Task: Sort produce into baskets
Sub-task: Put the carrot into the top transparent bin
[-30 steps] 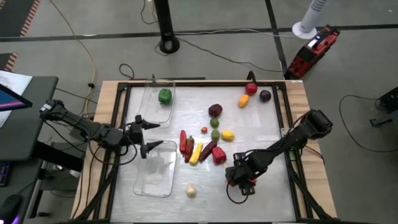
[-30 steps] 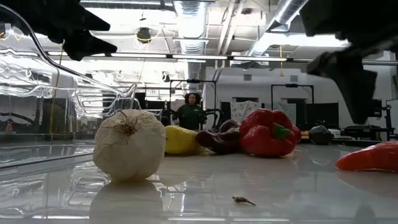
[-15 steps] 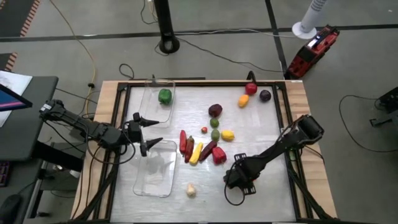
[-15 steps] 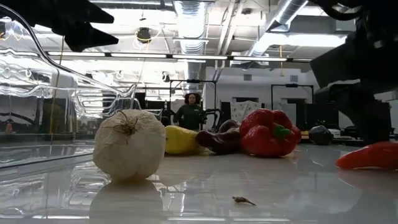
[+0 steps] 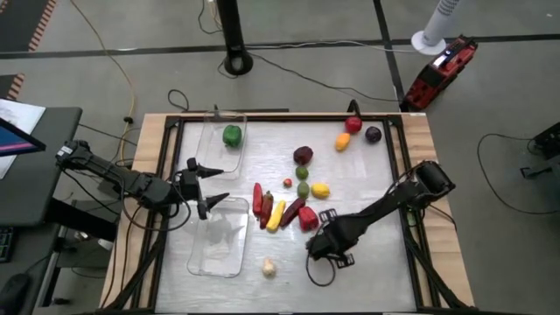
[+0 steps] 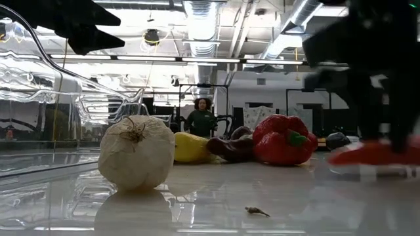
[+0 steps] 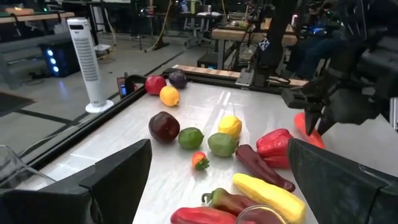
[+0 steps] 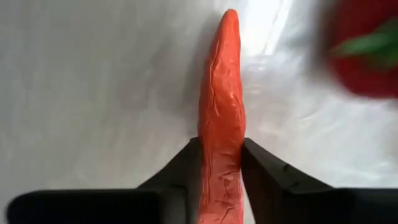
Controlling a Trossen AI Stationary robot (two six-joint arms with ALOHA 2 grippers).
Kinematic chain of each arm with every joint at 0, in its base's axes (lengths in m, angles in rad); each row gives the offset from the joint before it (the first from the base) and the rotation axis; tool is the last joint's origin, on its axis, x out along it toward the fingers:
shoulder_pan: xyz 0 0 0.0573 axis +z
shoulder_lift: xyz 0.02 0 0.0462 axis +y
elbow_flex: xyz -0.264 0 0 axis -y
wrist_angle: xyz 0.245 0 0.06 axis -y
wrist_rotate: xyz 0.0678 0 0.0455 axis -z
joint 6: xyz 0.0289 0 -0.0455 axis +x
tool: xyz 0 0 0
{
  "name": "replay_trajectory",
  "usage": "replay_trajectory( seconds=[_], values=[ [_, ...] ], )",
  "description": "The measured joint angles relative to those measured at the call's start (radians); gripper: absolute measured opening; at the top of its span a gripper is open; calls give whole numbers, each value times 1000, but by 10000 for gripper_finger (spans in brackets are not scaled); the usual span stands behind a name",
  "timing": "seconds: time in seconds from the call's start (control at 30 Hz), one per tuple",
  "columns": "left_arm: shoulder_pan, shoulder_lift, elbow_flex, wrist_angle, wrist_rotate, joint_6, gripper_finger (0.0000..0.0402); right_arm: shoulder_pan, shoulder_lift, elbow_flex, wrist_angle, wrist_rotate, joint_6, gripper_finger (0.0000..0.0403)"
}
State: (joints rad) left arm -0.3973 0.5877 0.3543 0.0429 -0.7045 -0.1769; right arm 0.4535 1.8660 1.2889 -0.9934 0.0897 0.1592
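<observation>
An orange carrot (image 8: 222,93) lies near the table's near right side, and my right gripper (image 8: 221,146) is shut on it; in the high view that gripper (image 5: 322,248) hides it. Close by rests a red pepper (image 5: 308,219). More produce lies mid-table: yellow pepper (image 5: 276,215), green fruits (image 5: 303,188), dark red fruit (image 5: 303,155). White garlic (image 5: 269,268) sits near the front edge. My left gripper (image 5: 226,187) hovers open between the two baskets: the far one (image 5: 213,150) holds a green pepper (image 5: 232,135), the near one (image 5: 219,249) holds nothing. My right gripper pinches the carrot's two long sides (image 8: 221,158) between its two fingers, back from the pointed tip (image 8: 229,22). The fingers (image 8: 267,168) come from above, nearly straight down. The carrot lies about level; whether it is off the table I cannot tell.
Red, yellow and dark purple fruits (image 5: 353,125) lie at the far right corner. A black frame (image 5: 398,175) rims the table. Bare table shows between the garlic and my right gripper. A person (image 6: 201,118) stands in the room beyond.
My right gripper has moved toward the table's left, closer to the red pepper, come down over the carrot and shut on it. The carrot has shifted a little leftward with it.
</observation>
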Motion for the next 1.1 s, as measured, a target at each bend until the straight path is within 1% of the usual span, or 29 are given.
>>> replay_trajectory(
  seconds=[0.07,0.13,0.27,0.4,0.5,0.67,0.8,0.87,1.0,1.1],
  values=[
    [0,0,0,5,-4,12,361,-43,0,44,-7,27,-60,104],
    [-1,0,0,21,-8,27,361,-91,0,92,-32,33,-112,97],
    [-18,-32,0,32,-8,59,361,-178,0,194,-84,41,-193,102],
    [-45,-79,0,11,-7,71,361,-246,-1,274,-82,42,-291,108],
    [-60,-106,0,-36,-8,58,361,-296,-1,317,-34,42,-374,108],
    [-62,-110,0,-113,-21,6,361,-388,-1,357,128,41,-530,108],
    [-62,-91,0,-169,-30,-53,361,-456,-1,381,300,36,-601,109],
    [-62,-81,-3,-169,-47,-72,361,-485,-1,382,404,7,-612,109],
    [-63,-70,-49,-48,-84,-51,361,-532,5,382,627,-105,-614,109],
    [-63,-71,-61,-16,-86,-41,361,-566,35,383,798,-167,-613,109]
  ],
)
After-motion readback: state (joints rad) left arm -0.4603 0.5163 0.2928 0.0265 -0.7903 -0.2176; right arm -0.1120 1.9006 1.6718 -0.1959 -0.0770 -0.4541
